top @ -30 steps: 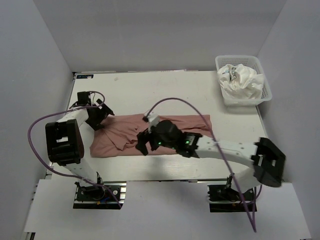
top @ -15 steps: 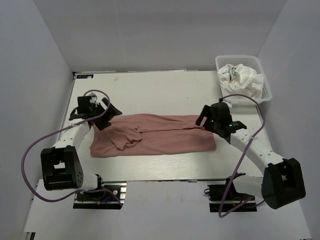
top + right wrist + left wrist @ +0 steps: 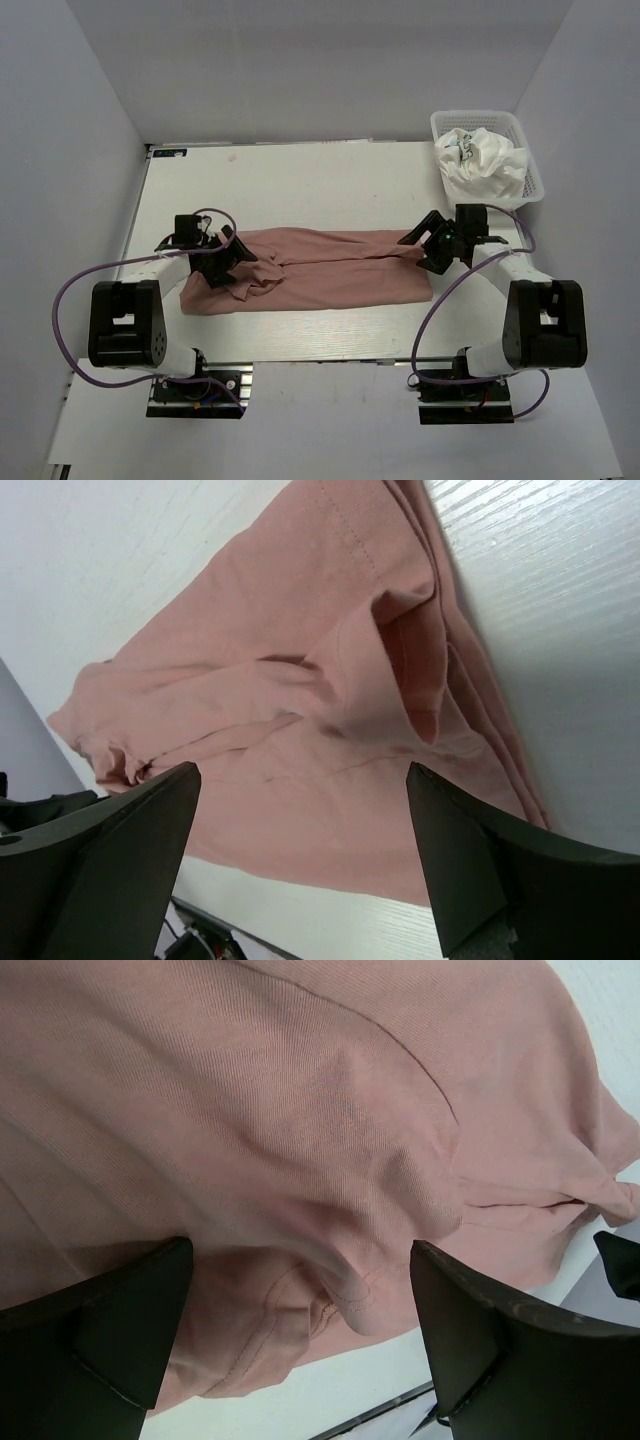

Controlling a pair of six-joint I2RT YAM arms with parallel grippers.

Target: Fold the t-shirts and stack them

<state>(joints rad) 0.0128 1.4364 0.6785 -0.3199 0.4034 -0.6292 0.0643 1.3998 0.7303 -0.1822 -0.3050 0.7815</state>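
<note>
A dusty pink t-shirt [image 3: 330, 270] lies as a long folded band across the middle of the table. My left gripper [image 3: 228, 258] hovers open over its bunched left end. In the left wrist view the pink cloth [image 3: 300, 1110] fills the frame, and a stitched fold sits between the open fingers [image 3: 110, 1330]. My right gripper [image 3: 428, 245] stands open at the shirt's right end, with nothing between its fingers. The right wrist view looks along the pink shirt [image 3: 300, 730], which has a small raised fold near its edge. White t-shirts [image 3: 482, 162] with dark print lie crumpled in the basket.
The white mesh basket [image 3: 535, 175] stands at the table's back right corner. Bare white tabletop [image 3: 320, 185] stretches behind the shirt, and a narrower strip runs in front of it. Purple cables loop from both arms.
The right arm has swung from the shirt's middle out to its right end. The left gripper has moved sideways over the shirt's left end. Both have stayed open.
</note>
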